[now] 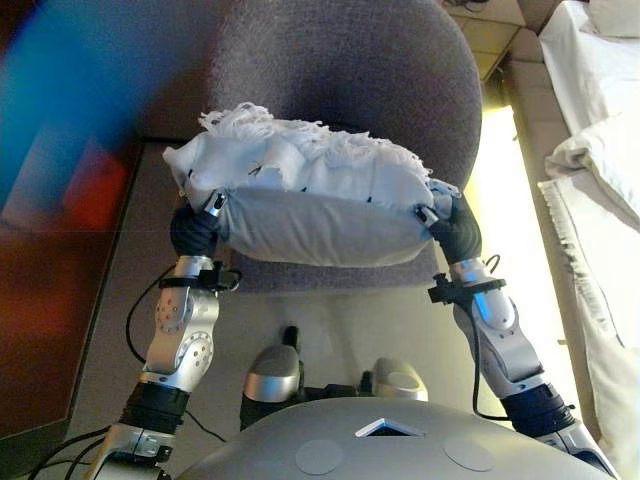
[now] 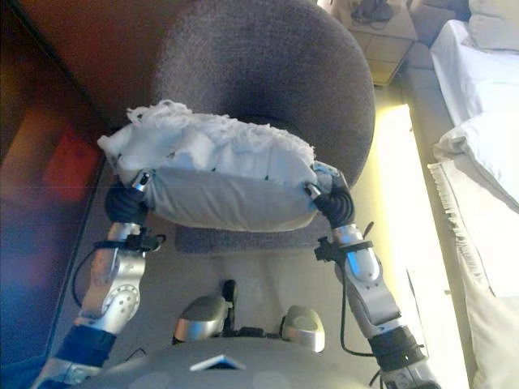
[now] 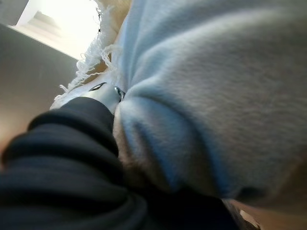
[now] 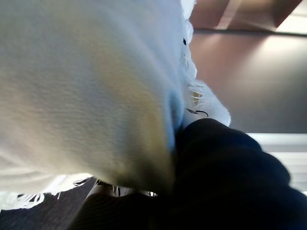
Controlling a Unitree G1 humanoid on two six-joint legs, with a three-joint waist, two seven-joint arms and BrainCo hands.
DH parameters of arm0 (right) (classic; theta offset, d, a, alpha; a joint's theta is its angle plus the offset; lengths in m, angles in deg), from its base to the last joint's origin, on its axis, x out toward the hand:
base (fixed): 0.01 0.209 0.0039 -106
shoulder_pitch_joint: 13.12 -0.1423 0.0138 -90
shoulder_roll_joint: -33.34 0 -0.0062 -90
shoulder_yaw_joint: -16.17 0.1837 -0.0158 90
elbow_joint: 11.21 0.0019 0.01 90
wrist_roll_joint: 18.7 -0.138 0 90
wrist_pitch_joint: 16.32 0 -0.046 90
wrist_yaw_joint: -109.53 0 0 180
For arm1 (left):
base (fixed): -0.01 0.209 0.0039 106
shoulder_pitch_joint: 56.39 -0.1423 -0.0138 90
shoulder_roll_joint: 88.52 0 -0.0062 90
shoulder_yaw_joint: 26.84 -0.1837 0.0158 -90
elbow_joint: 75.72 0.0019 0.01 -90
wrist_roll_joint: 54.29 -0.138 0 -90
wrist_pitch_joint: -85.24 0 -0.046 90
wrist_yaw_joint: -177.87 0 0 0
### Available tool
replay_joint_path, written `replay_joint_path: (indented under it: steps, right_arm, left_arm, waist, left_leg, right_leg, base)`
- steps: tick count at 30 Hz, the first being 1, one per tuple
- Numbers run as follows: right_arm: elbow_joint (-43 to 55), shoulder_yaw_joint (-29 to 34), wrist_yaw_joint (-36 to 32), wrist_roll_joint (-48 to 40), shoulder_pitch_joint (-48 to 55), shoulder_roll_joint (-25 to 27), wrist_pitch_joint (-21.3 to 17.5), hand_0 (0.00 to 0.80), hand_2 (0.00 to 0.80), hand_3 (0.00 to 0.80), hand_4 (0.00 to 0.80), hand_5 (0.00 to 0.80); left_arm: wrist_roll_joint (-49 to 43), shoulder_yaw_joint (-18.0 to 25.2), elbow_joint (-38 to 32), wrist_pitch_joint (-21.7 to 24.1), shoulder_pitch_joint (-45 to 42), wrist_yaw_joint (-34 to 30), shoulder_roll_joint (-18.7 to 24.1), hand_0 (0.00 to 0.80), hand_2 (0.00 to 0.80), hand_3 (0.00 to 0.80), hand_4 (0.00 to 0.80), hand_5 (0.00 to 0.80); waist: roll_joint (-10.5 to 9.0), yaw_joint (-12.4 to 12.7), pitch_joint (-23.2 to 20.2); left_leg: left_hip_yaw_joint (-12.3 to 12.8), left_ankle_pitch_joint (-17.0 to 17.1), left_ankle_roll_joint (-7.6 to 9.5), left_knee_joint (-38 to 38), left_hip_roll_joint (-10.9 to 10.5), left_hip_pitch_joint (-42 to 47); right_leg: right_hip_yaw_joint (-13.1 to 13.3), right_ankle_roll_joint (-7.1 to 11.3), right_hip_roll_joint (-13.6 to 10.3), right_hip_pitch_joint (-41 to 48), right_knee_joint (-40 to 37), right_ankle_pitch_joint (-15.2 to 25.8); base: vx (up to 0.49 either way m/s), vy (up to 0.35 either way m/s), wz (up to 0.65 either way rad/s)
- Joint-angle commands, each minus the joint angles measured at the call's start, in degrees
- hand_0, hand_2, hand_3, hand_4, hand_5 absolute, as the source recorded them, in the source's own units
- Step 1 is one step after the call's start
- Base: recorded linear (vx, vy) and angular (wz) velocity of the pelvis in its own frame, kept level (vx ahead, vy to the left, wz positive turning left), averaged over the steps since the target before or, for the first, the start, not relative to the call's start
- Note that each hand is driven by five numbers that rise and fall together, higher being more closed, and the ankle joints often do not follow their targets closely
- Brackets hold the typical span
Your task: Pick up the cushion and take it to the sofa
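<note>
A white cushion with a shaggy fringed top and a smooth grey-white underside is held up between my two hands, just above the front of a round grey upholstered seat. My left hand presses against the cushion's left end and my right hand against its right end. The cushion hides only a small part of both hands. In the left wrist view the cushion bulges against the hand's dark cover. In the right wrist view the cushion lies against the hand's dark cover.
A bed with white bedding stands at the right, with a bright strip of floor between it and the grey seat. A dark reddish wooden piece of furniture runs along the left.
</note>
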Motion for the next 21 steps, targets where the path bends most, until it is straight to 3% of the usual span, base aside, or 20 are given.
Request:
replay_joint_path:
  steps: [1, 5, 8, 11, 12, 14, 15, 17, 18, 19, 21]
  right_arm:
    - [4.5, 0.2, 0.8, 1.0, -4.5, 0.6, -8.3, 0.800, 0.800, 0.800, 0.800, 0.800]
    - [4.2, 0.9, 1.3, 0.8, -5.9, 0.5, -6.9, 0.800, 0.800, 0.800, 0.800, 0.800]
    - [4.5, 1.4, 0.2, 0.6, -5.5, 0.5, -6.0, 0.800, 0.800, 0.800, 0.800, 0.800]
    - [5.0, 2.0, -1.3, 0.0, -4.3, 1.2, -5.7, 0.800, 0.800, 0.800, 0.800, 0.800]
    - [5.1, 2.2, -1.8, -0.2, -3.7, 1.4, -5.4, 0.800, 0.800, 0.800, 0.800, 0.800]
    - [5.6, 3.0, -2.0, -0.5, -2.8, 2.4, -4.1, 0.800, 0.800, 0.800, 0.800, 0.800]
    - [6.3, 3.1, -2.5, -1.3, -2.5, 3.2, -3.8, 0.800, 0.800, 0.800, 0.800, 0.800]
    - [5.6, 2.5, -3.9, -1.5, -2.5, 4.5, -4.9, 0.800, 0.800, 0.800, 0.800, 0.800]
    - [4.5, 2.2, -3.7, -1.1, -2.9, 4.8, -5.2, 0.800, 0.800, 0.800, 0.800, 0.800]
    - [3.1, 1.5, -2.5, -0.8, -3.9, 5.1, -5.4, 0.800, 0.800, 0.800, 0.800, 0.800]
    - [2.7, 0.3, -1.7, -1.7, -4.8, 5.6, -5.6, 0.800, 0.800, 0.800, 0.800, 0.800]
  left_arm:
    - [-2.2, -3.8, -6.8, 3.6, 4.6, -4.6, -0.6, 0.800, 0.800, 0.800, 0.800, 0.800]
    - [-2.5, -5.0, -7.4, 3.8, 4.2, -4.7, -0.8, 0.800, 0.800, 0.800, 0.800, 0.800]
    - [-1.7, -4.6, -7.3, 4.1, 2.9, -5.5, -0.7, 0.800, 0.800, 0.800, 0.800, 0.800]
    - [-1.1, -4.1, -7.6, 4.6, 1.4, -5.9, -0.9, 0.800, 0.800, 0.800, 0.800, 0.800]
    - [-0.8, -3.8, -7.8, 4.4, 1.0, -5.7, -1.0, 0.800, 0.800, 0.800, 0.800, 0.800]
    - [0.4, -3.3, -7.9, 3.8, -0.4, -5.1, -1.4, 0.800, 0.800, 0.800, 0.800, 0.800]
    - [1.1, -2.9, -8.2, 3.9, -0.8, -5.2, -1.5, 0.800, 0.800, 0.800, 0.800, 0.800]
    - [0.2, -2.8, -8.3, 5.7, -1.6, -5.3, -1.9, 0.800, 0.800, 0.800, 0.800, 0.800]
    - [0.0, -3.3, -7.8, 6.0, -1.5, -5.0, -2.2, 0.800, 0.800, 0.800, 0.800, 0.800]
    - [0.1, -3.8, -6.9, 6.1, -0.9, -4.4, -2.5, 0.800, 0.800, 0.800, 0.800, 0.800]
    - [-0.4, -3.9, -6.4, 6.2, -0.5, -4.1, -2.7, 0.800, 0.800, 0.800, 0.800, 0.800]
  waist:
    - [-0.77, -3.4, -1.3]
    - [-1.36, -5.9, -0.3]
    - [-1.75, -6.3, -0.5]
    - [-1.96, -7.1, -2.3]
    - [-1.71, -7.4, -3.2]
    - [-0.22, -8.3, -5.0]
    - [-0.24, -8.6, -5.7]
    - [-1.75, -7.4, -5.5]
    - [-2.28, -6.3, -4.8]
    - [-3.41, -4.5, -3.5]
    - [-3.51, -2.1, -1.8]
  left_leg:
    - [-2.2, -3.6, -2.60, 0.4, -1.6, 2.1]
    - [-5.9, -10.7, -2.76, 2.1, -0.9, 7.9]
    - [-6.6, -14.5, -3.00, 3.9, 0.5, 11.4]
    - [-6.3, -16.4, -3.99, 5.7, 2.3, 14.2]
    - [-5.8, -15.8, -4.71, 6.6, 3.3, 14.6]
    - [-6.6, -8.2, -7.67, 10.6, 6.9, 15.7]
    - [-7.1, -2.4, -9.27, 16.3, 7.9, 15.5]
    - [-6.8, 3.6, -10.02, 33.5, 6.9, 7.2]
    - [-6.9, 2.9, -9.38, 40.6, 6.4, 1.5]
    - [-6.6, 2.4, -8.11, 43.4, 4.6, -6.0]
    - [-5.1, 1.9, -7.17, 37.0, 3.5, -10.2]
  right_leg:
    - [-0.6, -0.08, -0.2, -3.5, -14.0, 19.4]
    - [0.8, 1.95, -3.4, -6.7, -24.7, 26.9]
    - [-0.1, 2.30, -4.2, -6.5, -24.7, 28.1]
    - [-0.2, 1.51, -3.2, -5.9, -22.0, 26.0]
    - [-0.4, 0.92, -2.7, -5.8, -21.0, 24.9]
    - [-0.3, -1.14, -0.1, -6.0, -18.9, 22.4]
    - [-0.5, -2.38, 0.5, -5.8, -18.5, 21.4]
    - [-0.2, -5.36, 1.0, -2.2, -18.7, 19.7]
    - [0.5, -6.32, 1.5, -0.4, -18.8, 19.2]
    - [1.1, -6.80, 1.3, 2.2, -19.3, 18.5]
    - [1.7, -6.16, 2.0, 6.0, -20.4, 17.0]
  base:
    - [0.452, -0.159, 0.59]
    - [0.521, -0.177, 0.69]
    - [0.488, -0.187, 0.46]
    - [0.389, -0.163, 0.12]
    - [0.376, -0.151, 0.28]
    - [0.325, -0.139, 0.18]
    - [0.260, -0.196, -0.16]
    - [0.331, -0.302, -0.04]
    - [0.309, -0.274, -0.05]
    - [0.214, -0.159, -0.28]
    - [0.273, -0.055, -0.59]
